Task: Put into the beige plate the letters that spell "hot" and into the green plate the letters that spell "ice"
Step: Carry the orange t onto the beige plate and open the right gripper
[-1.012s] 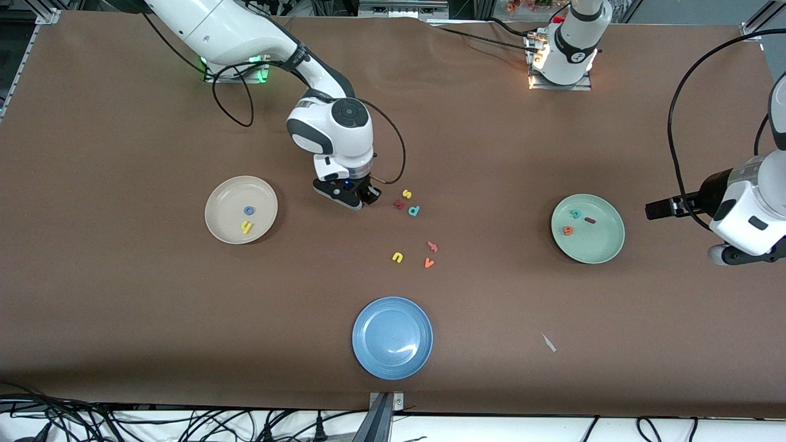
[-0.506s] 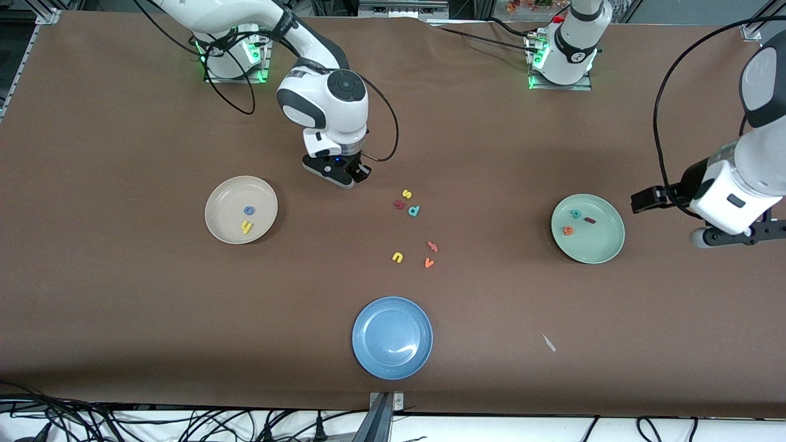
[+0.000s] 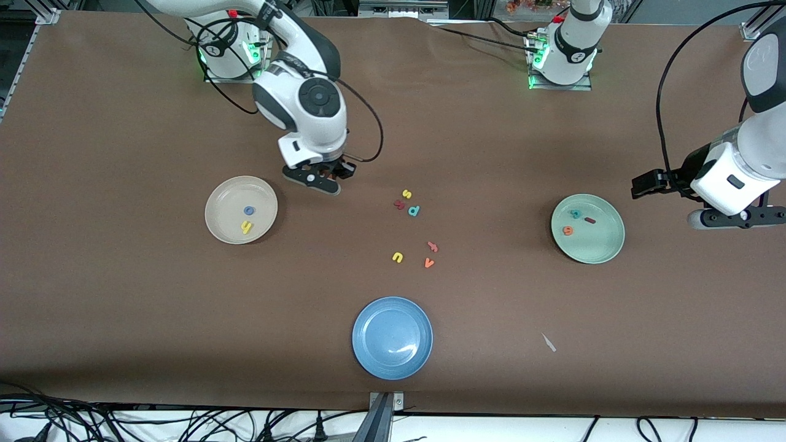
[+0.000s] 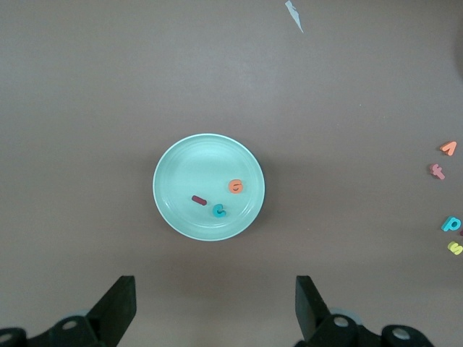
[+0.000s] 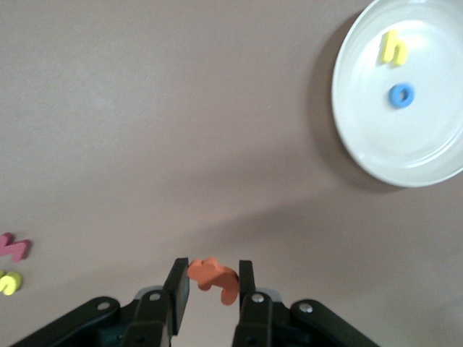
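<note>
Bare brown worktop (image 3: pixel 123 307) surrounds the beige plate (image 3: pixel 221 199), holding yellow h (image 3: pixel 247 228) and blue o (image 3: pixel 249 210). Green plate (image 3: pixel 605 245) holds i, c, e. Left tool (image 4: pixel 215 311) hangs spread beside its rim. Right tool (image 5: pixel 210 289), over open worktop beside the beige rim, pinches the orange t (image 5: pixel 214 278).

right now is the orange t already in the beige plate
No, the right claw grips the orange t above bare table; the beige plate holds only h and o.

foam letters in bright colours on a brown table (image 3: pixel 123 123)
yellow h (image 3: pixel 247 228) and blue o (image 3: pixel 249 210) on beige plate (image 3: pixel 221 215); orange t (image 5: pixel 215 277); sage-green plate (image 3: pixel 605 245); blue plate (image 3: pixel 374 350).
</note>
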